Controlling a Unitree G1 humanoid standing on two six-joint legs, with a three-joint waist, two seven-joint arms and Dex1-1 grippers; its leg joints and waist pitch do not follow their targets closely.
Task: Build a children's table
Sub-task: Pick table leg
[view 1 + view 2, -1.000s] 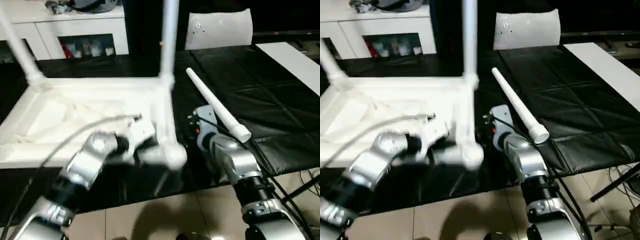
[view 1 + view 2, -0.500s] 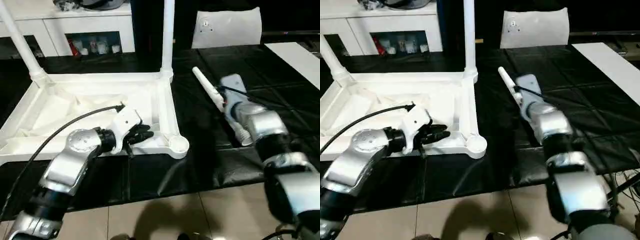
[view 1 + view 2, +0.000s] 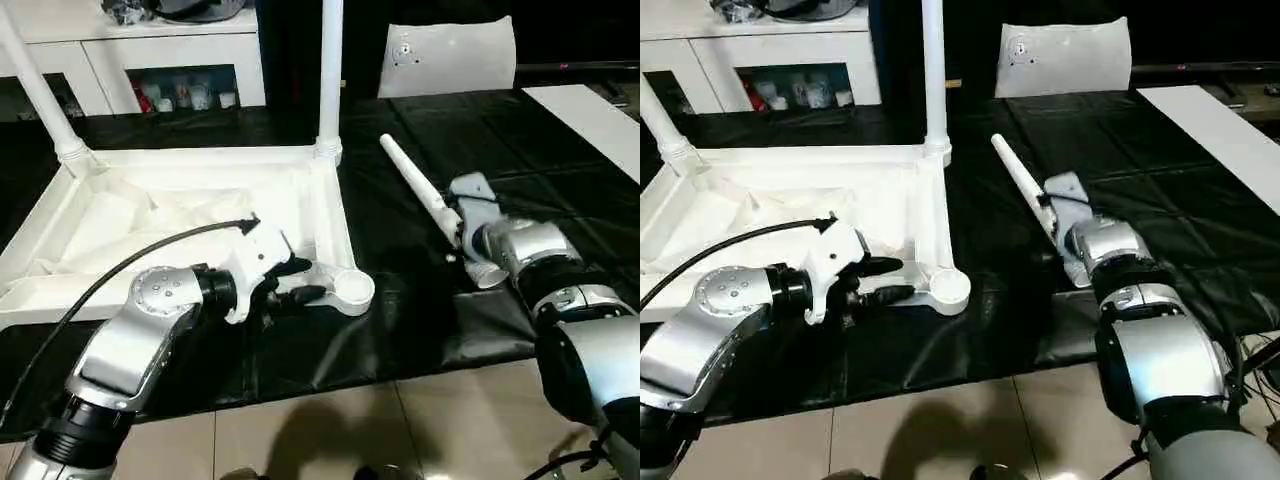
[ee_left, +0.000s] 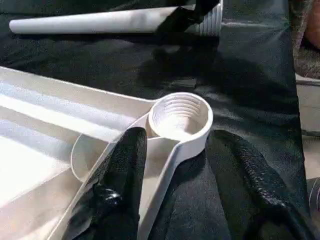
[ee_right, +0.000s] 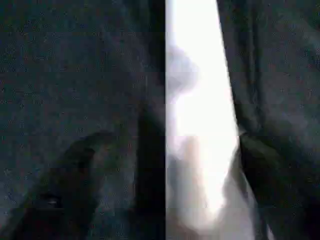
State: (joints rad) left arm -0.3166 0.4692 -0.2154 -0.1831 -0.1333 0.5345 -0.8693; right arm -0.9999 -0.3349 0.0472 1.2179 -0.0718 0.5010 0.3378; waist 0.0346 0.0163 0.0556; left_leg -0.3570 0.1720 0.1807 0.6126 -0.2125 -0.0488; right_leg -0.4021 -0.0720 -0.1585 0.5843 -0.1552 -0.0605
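**Change.** The left gripper [image 4: 172, 165], a second ago blurred at the near corner of the top, now has its fingers [image 4: 127, 165] spread either side of the corner web, just short of the empty socket [image 4: 180, 117]. The right gripper [image 3: 470, 215], then low between the top and the loose leg, has moved out over the loose leg [image 3: 425, 200]; in its wrist view the dark fingers straddle the white shaft, parted and not yet pinching.

**Meaning, as judged.** The left arm looks to have let go of the corner, perhaps ready to steady it. The right arm is set to pick up the leg. The likely next step is carrying that leg to the open socket.

**Item: children's table, part-built.**
- Top [image 3: 190, 215]: white, square, upside down on the black-covered table [image 3: 520, 130], at 9 to 10 o'clock of centre in the head views. Underside ribbed, rim raised.
- Legs fitted: two, upright, in the far corners at about 11 [image 3: 40, 95] and 12 o'clock [image 3: 330, 70].
- Socket: round, ridged inside, empty, at the near right corner, about 6 o'clock of centre.
- Loose leg: tapered, lying slantwise on the black cover at 2 to 3 o'clock, thick ridged end nearest the robot, apart from the top.
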